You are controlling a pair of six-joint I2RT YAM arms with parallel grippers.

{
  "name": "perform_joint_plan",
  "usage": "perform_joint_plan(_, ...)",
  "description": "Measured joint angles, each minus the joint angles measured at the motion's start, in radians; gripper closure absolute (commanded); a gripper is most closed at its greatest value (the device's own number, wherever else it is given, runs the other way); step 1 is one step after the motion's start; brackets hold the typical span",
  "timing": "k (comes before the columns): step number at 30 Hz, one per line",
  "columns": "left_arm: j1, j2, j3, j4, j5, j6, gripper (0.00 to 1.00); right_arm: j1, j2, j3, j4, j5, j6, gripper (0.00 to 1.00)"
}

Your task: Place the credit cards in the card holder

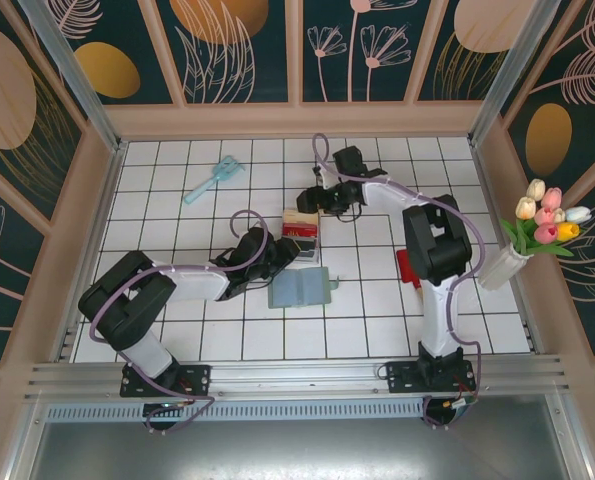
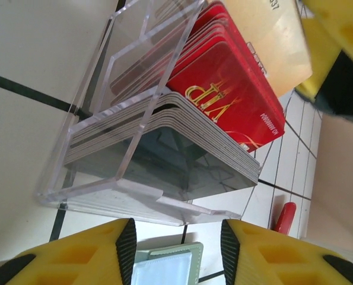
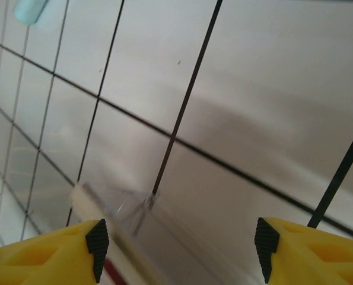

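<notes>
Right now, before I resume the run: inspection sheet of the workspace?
Surface: white tiled table, no spills seen.
Job's things: credit cards, red, black and tan, standing in a clear box; green card holder lying flat on the arms' side of the box.
Clutter: light blue spatula at far left; red item partly behind the right arm.
Grippers: left gripper open, at the box; right gripper open, also at the box; both hold nothing.
Cables: purple cables along both arms, no snag seen.
Surroundings: floral wall panels; vase of tulips at the right edge.
</notes>
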Motion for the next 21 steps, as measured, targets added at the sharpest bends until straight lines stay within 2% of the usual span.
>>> perform_joint_plan(4, 0.008, 0.021, 0.000, 0.036, 0.007, -0.005, 0.52, -0.019, -0.076, -0.113, 0.005, -0.077, -0.004, 0.35)
perform_joint_plan(10, 0.017, 0.054, 0.009, 0.074, 0.028, -0.004, 0.50, -0.050, -0.189, -0.248, 0.031, -0.097, -0.001, 0.35)
perform_joint_plan(15, 0.035, 0.097, 0.066, 0.072, 0.030, 0.005, 0.49, -0.060, -0.261, -0.324, 0.063, -0.084, 0.015, 0.35)
perform_joint_plan(21, 0.041, 0.156, 0.149, 0.034, 0.031, 0.029, 0.49, -0.060, -0.302, -0.393, 0.064, -0.004, 0.043, 0.35)
